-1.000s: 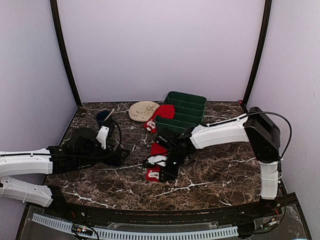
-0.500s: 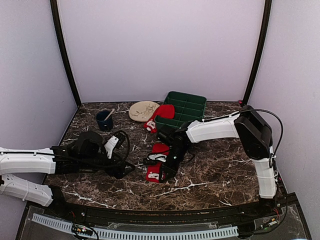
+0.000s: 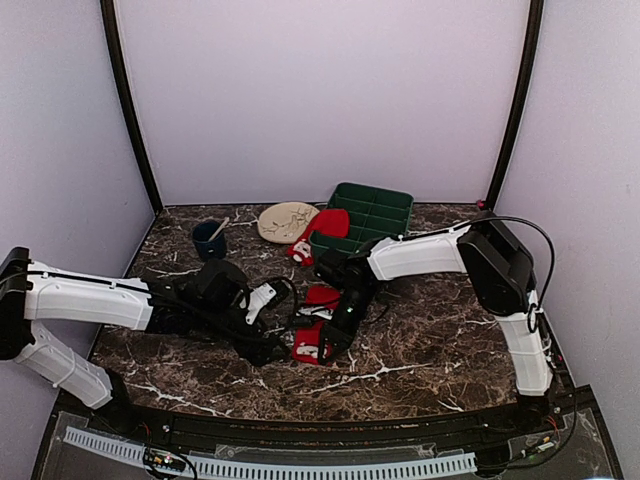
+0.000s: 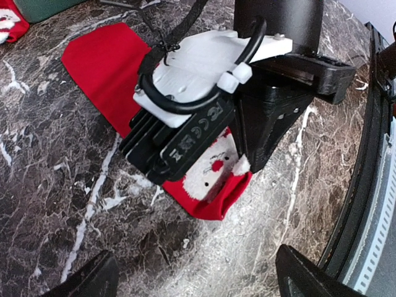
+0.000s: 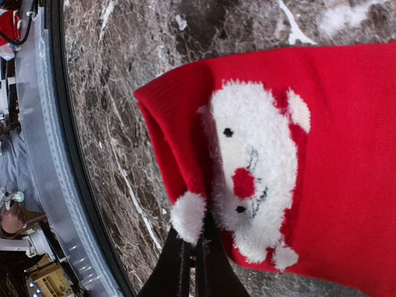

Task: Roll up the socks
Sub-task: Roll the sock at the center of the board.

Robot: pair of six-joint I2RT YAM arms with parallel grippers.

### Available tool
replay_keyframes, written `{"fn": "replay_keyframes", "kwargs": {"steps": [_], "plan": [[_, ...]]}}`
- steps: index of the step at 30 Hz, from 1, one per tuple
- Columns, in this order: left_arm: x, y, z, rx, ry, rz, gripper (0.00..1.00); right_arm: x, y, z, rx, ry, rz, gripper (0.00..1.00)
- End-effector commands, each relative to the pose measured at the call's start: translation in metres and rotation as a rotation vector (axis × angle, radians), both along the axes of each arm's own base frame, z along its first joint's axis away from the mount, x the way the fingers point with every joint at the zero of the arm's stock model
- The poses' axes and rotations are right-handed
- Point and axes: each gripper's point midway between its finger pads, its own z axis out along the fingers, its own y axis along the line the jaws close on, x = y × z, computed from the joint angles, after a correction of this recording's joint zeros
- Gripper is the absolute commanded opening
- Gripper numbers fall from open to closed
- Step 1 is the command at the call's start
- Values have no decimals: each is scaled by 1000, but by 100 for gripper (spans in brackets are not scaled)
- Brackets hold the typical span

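Red knit, the nearer sock (image 3: pixel 320 297) lies flat mid-table, its long axis running from 12 to 6 o'clock in the top view, with the Santa-patterned end toward 6. The right gripper (image 5: pixel 195 244) sits on that near end, fingers drawn almost together and apparently nipping the hem beside the Santa face. The left gripper (image 3: pixel 268 350) hovers just at 9 o'clock of the same end, jaws spread wide and empty, so both arms are close and the right is closer. A roll would likely travel toward 12 across the smooth dark marble table (image 3: pixel 430 340), which offers bare room at 3 and 6. The second sock (image 3: pixel 332 222) rests at 12, against the green tray (image 3: pixel 375 215).
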Motion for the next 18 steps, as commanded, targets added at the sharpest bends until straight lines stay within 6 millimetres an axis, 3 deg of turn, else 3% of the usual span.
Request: {"fn": "replay_keyframes", "kwargs": {"steps": [1,18], "plan": [[-3,-7,-3,35,-17,-89,91,-1,2,7,19,54,-3,0],[-6,-36,-17,18,-38,-292,71,-5,5,5,26,120,4,0]]}}
